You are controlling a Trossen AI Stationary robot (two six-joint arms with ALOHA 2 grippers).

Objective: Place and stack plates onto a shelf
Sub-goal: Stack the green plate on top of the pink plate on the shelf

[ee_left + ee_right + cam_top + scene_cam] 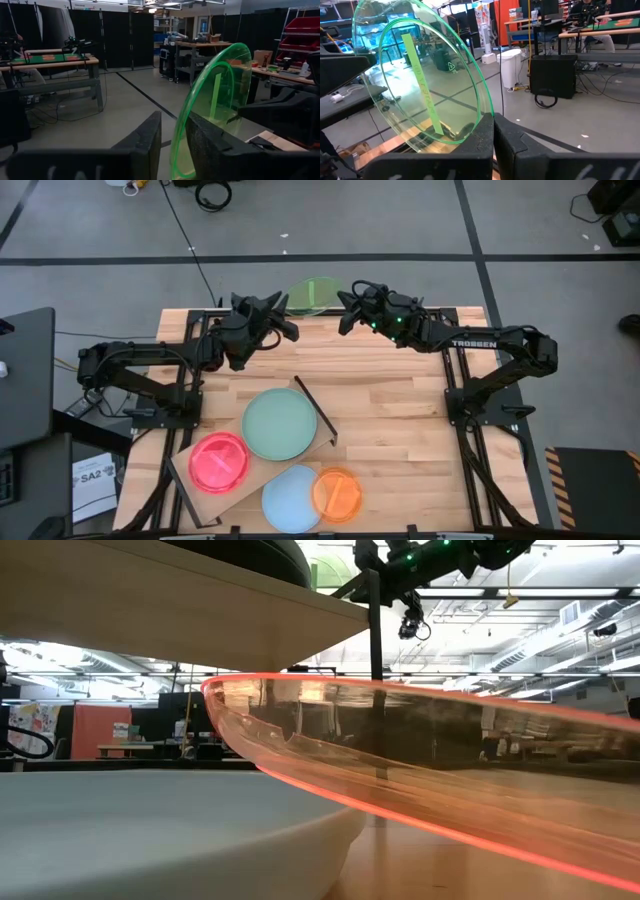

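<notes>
The neon-green plate [313, 295] stands on edge in the air over the table's far edge, between my two grippers. My right gripper [345, 305] is shut on it from the table's right. My left gripper [287, 320] is open at the plate's left side. In the left wrist view its fingers stand on either side of the plate's rim [178, 155]; whether they touch it I cannot tell. The mint-green plate [280, 423] and the pink plate [219, 462] lie flat on the wooden shelf [190, 480]. The light-blue plate [293, 498] and the orange plate [337, 493] lie near the table's near edge. My right gripper [493, 117] pinches the neon-green plate by its rim [481, 112] between the two fingers. The fingers come about level from the table's right. The plate is lifted clear and stands upright on edge beyond the fingertips.
The shelf's black metal frame [315, 408] rises beside the mint-green plate. In the low view the orange plate [450, 770] and the light-blue plate [150, 830] fill the foreground under the shelf board [150, 610]. Bare slatted tabletop [400, 410] lies between the arms and the shelf.
</notes>
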